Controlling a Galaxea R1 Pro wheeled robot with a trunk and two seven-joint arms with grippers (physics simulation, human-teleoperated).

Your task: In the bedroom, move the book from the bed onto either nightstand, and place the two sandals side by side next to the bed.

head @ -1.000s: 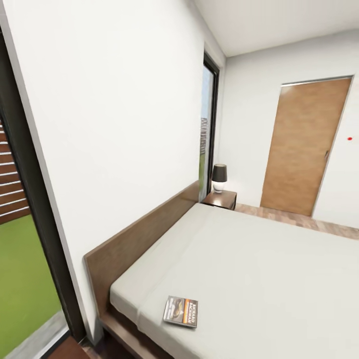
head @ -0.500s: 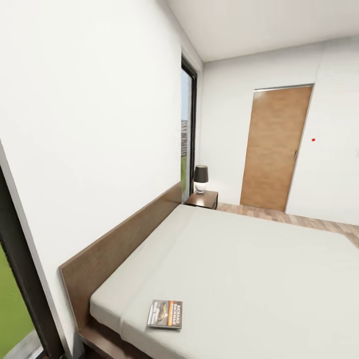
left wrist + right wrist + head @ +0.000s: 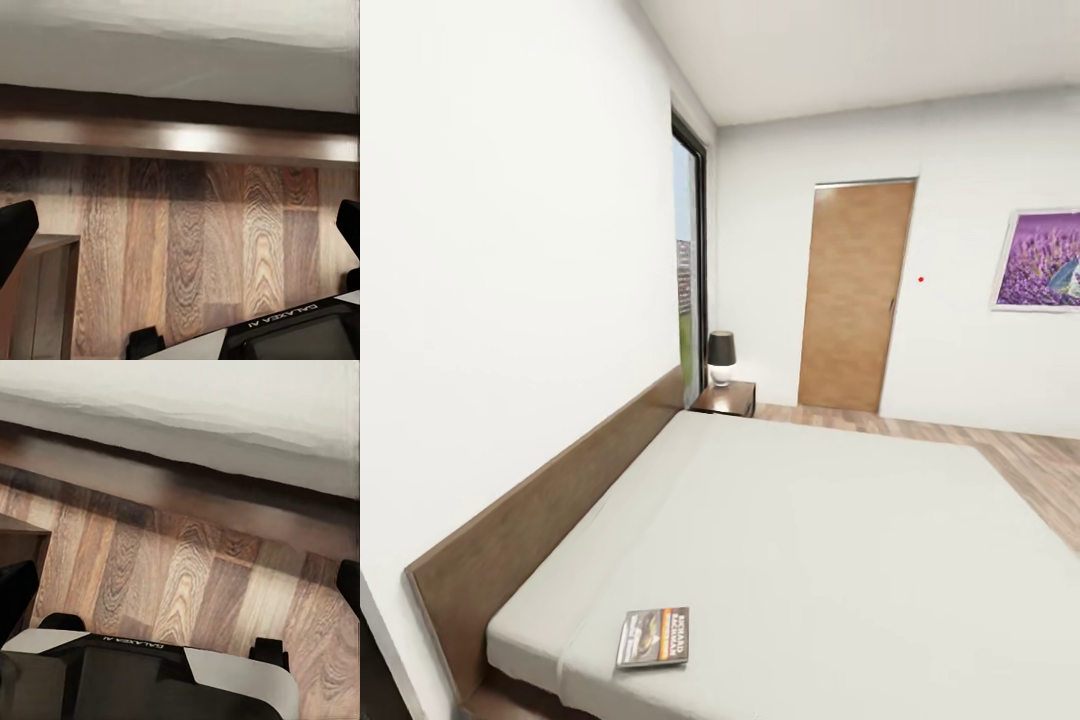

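The book (image 3: 653,637), grey with an orange band, lies flat on the near corner of the bed (image 3: 840,540), close to the headboard (image 3: 550,520). A nightstand (image 3: 725,398) stands at the bed's far side under the window. My left gripper (image 3: 180,232) is open over the wood floor (image 3: 195,240), facing the bed's dark frame (image 3: 180,139), with nothing between its fingers (image 3: 15,236). The right gripper (image 3: 180,592) is also open and empty above the floor (image 3: 187,577), below the mattress edge (image 3: 225,397). The sandals are out of view.
A black-shaded lamp (image 3: 721,357) stands on the far nightstand. Beyond the bed are a tall window (image 3: 688,280), a wooden door (image 3: 855,295) and a purple painting (image 3: 1040,260). A corner of low brown furniture (image 3: 45,285) is beside the left gripper.
The head camera has turned right: the whole picture slid left, the near window left the frame and the painting came in. The book stays in its place on the bed.
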